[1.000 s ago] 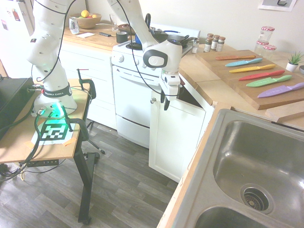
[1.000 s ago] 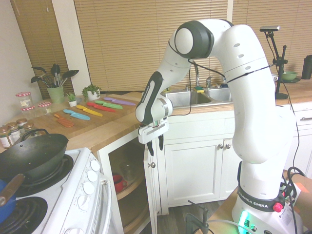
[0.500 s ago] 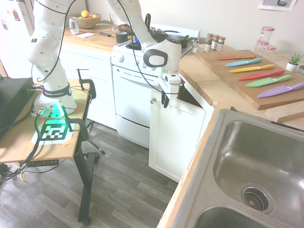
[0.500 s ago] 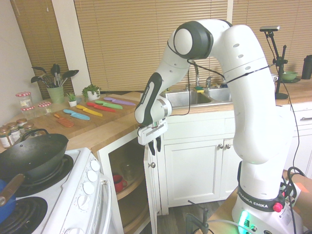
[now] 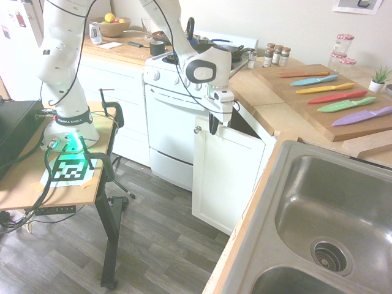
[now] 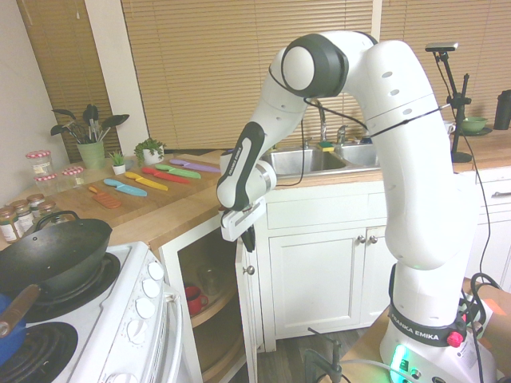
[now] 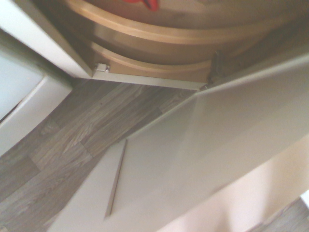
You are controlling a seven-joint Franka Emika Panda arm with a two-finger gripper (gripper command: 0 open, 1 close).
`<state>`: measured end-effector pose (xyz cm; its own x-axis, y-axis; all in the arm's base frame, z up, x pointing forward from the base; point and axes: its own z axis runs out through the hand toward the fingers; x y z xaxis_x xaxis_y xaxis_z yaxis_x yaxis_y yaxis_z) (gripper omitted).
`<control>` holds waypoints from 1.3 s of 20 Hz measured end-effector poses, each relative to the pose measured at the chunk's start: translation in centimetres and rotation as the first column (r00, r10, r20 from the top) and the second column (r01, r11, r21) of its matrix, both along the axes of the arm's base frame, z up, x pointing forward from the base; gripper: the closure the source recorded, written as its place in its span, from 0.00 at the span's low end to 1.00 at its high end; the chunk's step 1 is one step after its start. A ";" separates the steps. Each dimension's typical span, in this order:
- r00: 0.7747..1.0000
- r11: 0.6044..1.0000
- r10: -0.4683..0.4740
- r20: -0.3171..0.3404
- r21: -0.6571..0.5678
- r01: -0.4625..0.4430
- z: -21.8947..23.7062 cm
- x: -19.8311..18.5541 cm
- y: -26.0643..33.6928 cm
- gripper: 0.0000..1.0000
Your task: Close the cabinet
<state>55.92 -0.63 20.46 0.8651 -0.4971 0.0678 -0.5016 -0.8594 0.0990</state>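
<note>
First exterior view: the cabinet (image 5: 228, 174) is seen with its white door swung partly open, set under the wooden table (image 5: 269, 104) between the oven (image 5: 171, 122) and the sink (image 5: 324, 214). A small silver knob (image 5: 197, 129) is carried at the door's upper corner. The tool (image 5: 213, 125), pointed straight down with its fingers drawn together on nothing, is held at the door's top edge, just beside the knob; whether the door is touched cannot be told. In the second exterior view the tool (image 6: 248, 237) is placed above the door's upper edge, and a red object (image 6: 192, 300) is shown on a curved shelf (image 6: 209, 309) inside. In the wrist view the door's panelled face (image 7: 193, 159) is seen from above, over grey wood flooring (image 7: 72, 140). Coloured knives (image 5: 331, 92) are laid out on a board on the table, well apart.
</note>
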 end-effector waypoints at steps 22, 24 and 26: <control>1.000 1.000 0.012 0.007 0.012 -0.012 5.2 6.9 8.9 1.00; 1.000 1.000 -0.003 0.004 0.019 0.003 5.1 5.3 8.1 1.00; 0.999 0.999 -0.020 0.027 0.038 0.019 5.1 3.2 6.9 1.00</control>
